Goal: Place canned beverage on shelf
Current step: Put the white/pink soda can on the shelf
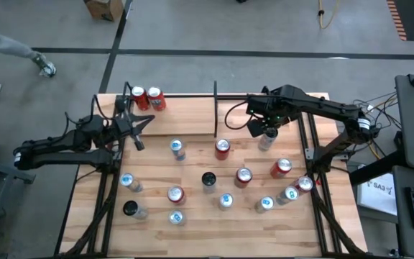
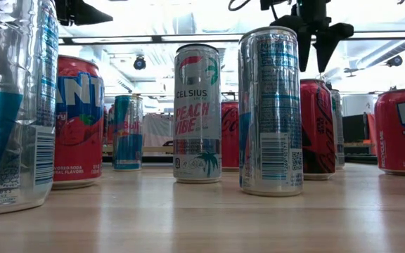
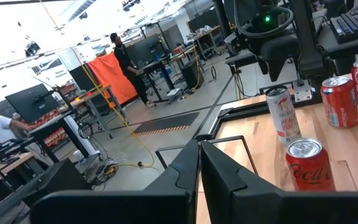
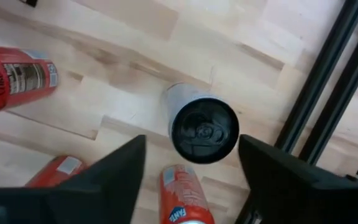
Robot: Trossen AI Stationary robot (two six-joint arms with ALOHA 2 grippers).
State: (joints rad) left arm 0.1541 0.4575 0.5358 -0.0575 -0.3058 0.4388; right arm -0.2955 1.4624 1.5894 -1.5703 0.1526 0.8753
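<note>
Right hand poised over a black-topped can; left hand idle by the shelf.

Right hand [image 1: 264, 132] hung above a silver can with a black lid [image 4: 202, 129], fingers [image 4: 114, 171] spread wide to either side of it and not touching, the can standing upright on the counter [image 1: 192, 119] just beside the black frame post [image 4: 328, 81]. Left hand [image 1: 136, 132] waited with fingers pressed together near the narrow shelf [image 1: 171, 108], where two red cans [image 1: 146, 98] stood at its far corner. Low view read "CELSIUS PEACH VIBE" on a slim can [image 2: 197, 112]; a red Coca-Cola can [image 3: 309, 163] was nearby in the left wrist view. Other cans were scattered well apart over the counter's near half.
</note>
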